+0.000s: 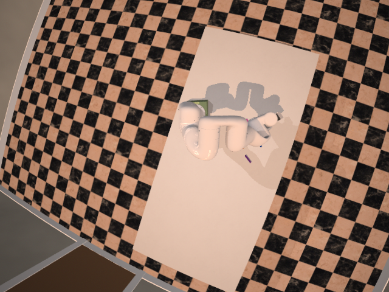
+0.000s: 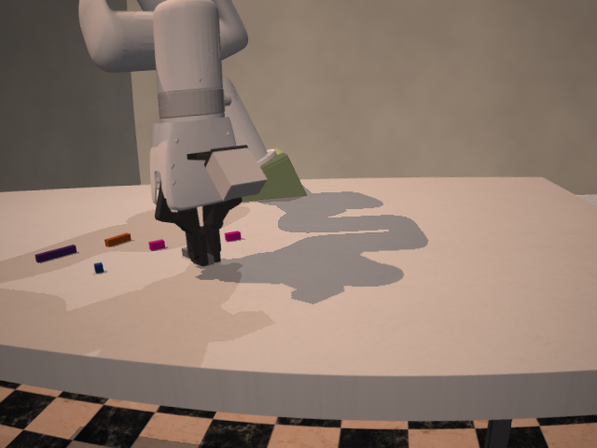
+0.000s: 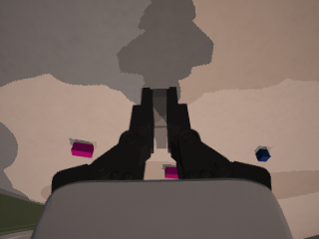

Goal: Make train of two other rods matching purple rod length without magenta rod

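Grey rod (image 3: 159, 125) clamped in the end effector (image 3: 159, 108).

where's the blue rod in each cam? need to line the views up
Top: blue rod, a speck by the arm's wrist, above the purple rod.
Exterior: left foreground, below the orange rod.
Wrist: right of the gripper, at.
Shared landmark: the gripper.

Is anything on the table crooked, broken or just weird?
Nothing looks broken or spilled. The purple rod, orange rod, two magenta rods and blue cube lie flat and apart. The tool pinches a grey rod low at the table.
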Tool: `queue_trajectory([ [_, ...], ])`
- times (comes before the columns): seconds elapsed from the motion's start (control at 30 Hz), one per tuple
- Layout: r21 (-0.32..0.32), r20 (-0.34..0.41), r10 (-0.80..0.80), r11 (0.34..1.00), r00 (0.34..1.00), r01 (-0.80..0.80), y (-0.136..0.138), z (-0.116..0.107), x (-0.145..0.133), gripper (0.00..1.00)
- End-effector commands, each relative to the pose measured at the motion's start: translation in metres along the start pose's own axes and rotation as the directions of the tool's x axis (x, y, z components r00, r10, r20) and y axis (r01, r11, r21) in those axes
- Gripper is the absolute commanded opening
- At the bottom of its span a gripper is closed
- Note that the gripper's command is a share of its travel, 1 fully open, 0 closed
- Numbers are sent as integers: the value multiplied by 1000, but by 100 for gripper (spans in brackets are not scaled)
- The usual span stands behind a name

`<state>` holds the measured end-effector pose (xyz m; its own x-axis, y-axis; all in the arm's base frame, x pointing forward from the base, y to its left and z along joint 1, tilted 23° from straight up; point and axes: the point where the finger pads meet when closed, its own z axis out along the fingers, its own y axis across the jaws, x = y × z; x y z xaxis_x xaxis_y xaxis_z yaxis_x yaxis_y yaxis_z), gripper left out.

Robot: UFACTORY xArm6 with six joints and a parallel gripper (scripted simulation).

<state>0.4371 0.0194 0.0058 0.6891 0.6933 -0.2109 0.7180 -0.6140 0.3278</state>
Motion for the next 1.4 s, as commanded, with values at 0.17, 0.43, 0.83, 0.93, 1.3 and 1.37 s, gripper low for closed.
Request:
queue_trajectory([
  [0.17, -2, -3, 1, 1000, 1000, -1, 1, -1, 1, 12],
  [0.43, -2, -3, 1, 1000, 1000, -1, 1, -1, 1, 20],
  [0.83, -2, -3, 1, 1000, 1000, -1, 1, -1, 1, 24],
  [0.93, -2, -3, 1, 1000, 1000, -1, 1, -2, 1, 24],
  [1.3, -2, -3, 1, 1000, 1000, -1, 1, -34, 1, 24],
  [1.37, -2, -3, 1, 1000, 1000, -1, 1, -45, 1, 24],
])
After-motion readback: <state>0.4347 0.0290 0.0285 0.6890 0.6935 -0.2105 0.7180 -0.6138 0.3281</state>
